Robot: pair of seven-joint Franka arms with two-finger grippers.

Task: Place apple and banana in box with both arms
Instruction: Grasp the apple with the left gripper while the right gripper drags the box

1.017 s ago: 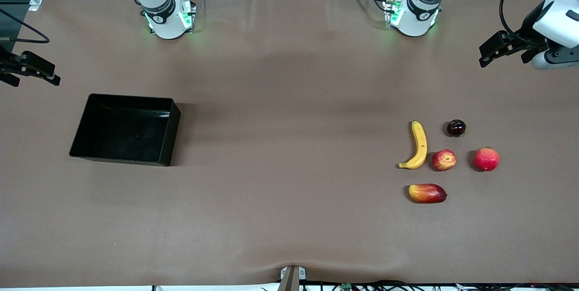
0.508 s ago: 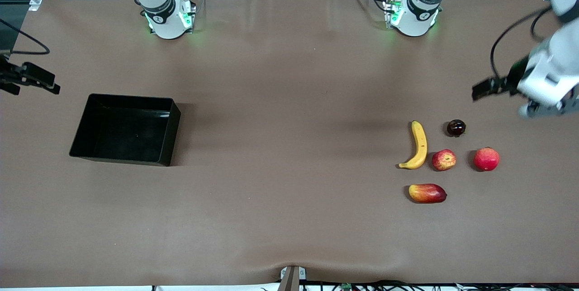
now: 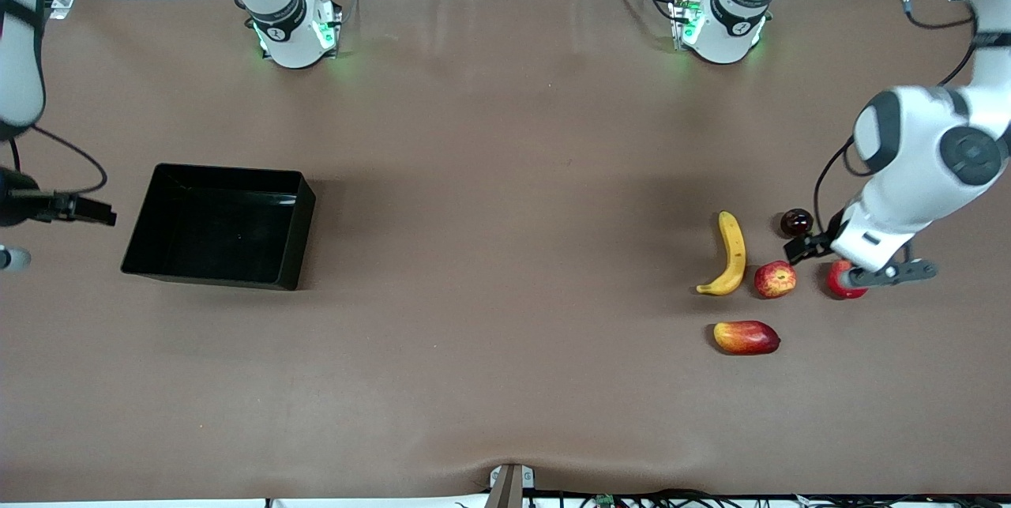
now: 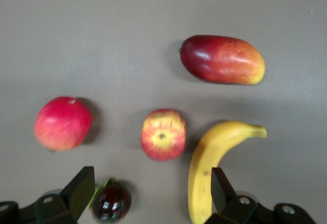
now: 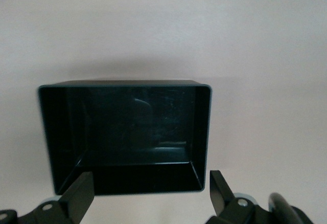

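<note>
So the left pincer [image 3: 799, 247] hangs spread wide over the fruit cluster at the left arm's end of the tabletop [image 3: 505, 381], gripping nothing. In the left wrist view its two fingers [image 4: 76, 191] frame the apple [image 4: 163, 134] and the banana [image 4: 212, 165], which looks like lining up for a pick, probably the apple since it sits closest to centre. The apple [image 3: 775, 279] lies just beside the banana [image 3: 731, 254], with a dark cherry-like fruit [image 3: 796, 221], a pinkish round fruit [image 3: 843, 280] and a mango [image 3: 746, 336] around them. Both task fruits are on the tabletop, nothing picked yet.

The right pincer [image 3: 99, 214], also spread and empty, hovers by the box [image 3: 217, 225], which is well apart at the right arm's end, so my guess is it waits there to receive or drop.

Compared to half a second ago, the left arm has swung down from the table edge onto the fruit, and the right pincer has dropped lower beside the box. The fruit hasn't budged.
</note>
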